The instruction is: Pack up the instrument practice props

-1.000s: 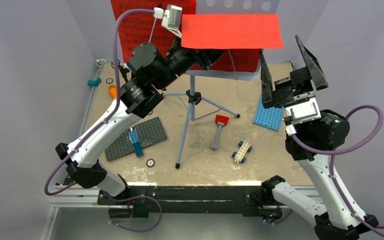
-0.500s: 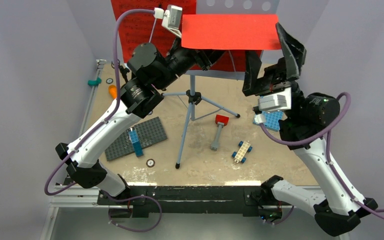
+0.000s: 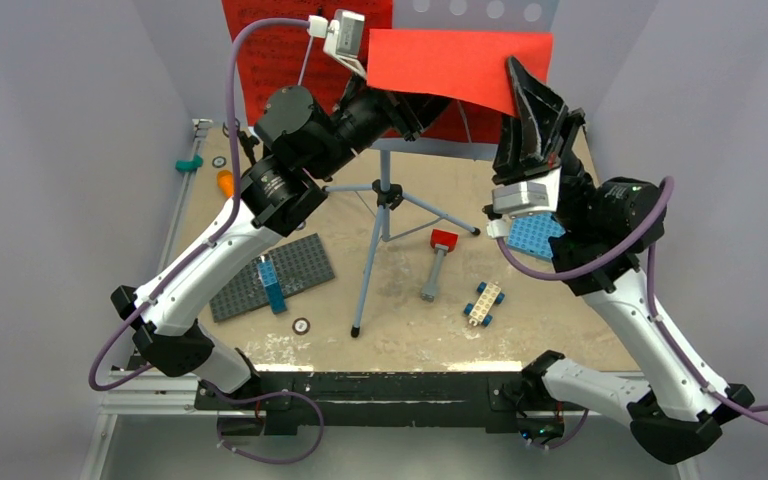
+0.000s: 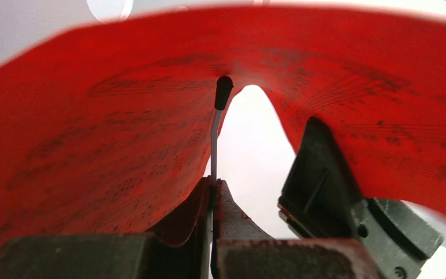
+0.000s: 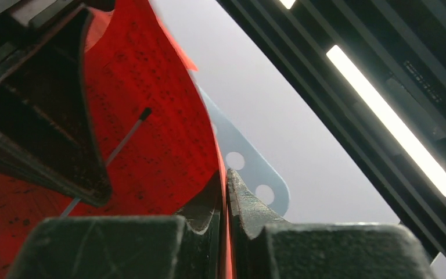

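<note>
Where fingers (image 5: 250, 216) meet, page (image 5: 168, 151) seemingly pinched.

I find no word, number, brand or label that I can read anywhere in these views. The only print is music notation. Dark staves and notes run across the red sheet-music page (image 4: 93, 145) in my left wrist view, but they are faint and smeared, and no title or bar number comes out. From my right wrist the same page shows scattered black note dots, just as unreadable. From above, a second red page (image 3: 270, 80) standing at the far left carries faint rows of staves, too small to make out.
</note>
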Controlling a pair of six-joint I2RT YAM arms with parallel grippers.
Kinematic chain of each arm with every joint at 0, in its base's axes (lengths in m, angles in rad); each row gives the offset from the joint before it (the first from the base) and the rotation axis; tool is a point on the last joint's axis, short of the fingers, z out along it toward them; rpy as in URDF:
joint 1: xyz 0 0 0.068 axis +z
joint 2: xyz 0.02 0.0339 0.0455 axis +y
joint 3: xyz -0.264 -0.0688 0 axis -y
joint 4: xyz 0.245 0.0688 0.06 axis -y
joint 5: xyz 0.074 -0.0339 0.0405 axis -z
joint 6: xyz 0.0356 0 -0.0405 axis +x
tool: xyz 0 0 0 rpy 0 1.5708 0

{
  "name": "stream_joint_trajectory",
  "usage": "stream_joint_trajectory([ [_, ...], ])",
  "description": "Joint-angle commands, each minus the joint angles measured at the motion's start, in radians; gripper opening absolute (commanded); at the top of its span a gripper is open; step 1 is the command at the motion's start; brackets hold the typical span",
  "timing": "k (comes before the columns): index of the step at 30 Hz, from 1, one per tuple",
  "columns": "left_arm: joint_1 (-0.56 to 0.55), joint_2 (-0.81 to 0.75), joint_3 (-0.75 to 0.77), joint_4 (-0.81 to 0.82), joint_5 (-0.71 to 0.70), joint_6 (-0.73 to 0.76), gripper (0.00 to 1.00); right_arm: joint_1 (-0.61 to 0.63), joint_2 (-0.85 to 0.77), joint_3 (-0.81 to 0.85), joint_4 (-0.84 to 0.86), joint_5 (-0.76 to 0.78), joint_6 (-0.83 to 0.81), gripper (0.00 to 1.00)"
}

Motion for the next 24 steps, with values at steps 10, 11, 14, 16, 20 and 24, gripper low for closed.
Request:
stream_joint_trajectory([
  [10,-0.017,-0.046,-0.012,0.047,0.045,0.004,0.0,0.045,-0.042,0.156,0.111,0.236,0.233,0.0],
  [11,-0.017,-0.051,-0.016,0.052,0.046,0.004,0.0,0.046,-0.045,0.161,0.113,0.253,0.248,0.0],
  [14,-0.017,-0.061,-0.023,0.052,0.045,0.006,0.0,0.046,-0.061,0.18,0.121,0.325,0.323,0.0],
  [16,-0.017,-0.067,-0.03,0.051,0.04,0.011,0.0,0.046,-0.089,0.178,0.119,0.377,0.39,0.0],
  [20,-0.017,-0.073,-0.046,0.057,0.016,0.032,0.0,0.045,-0.172,0.153,0.068,0.431,0.528,0.0],
  [24,-0.018,-0.067,-0.052,0.067,0.004,0.041,0.0,0.045,-0.24,0.152,0.002,0.426,0.673,0.0],
])
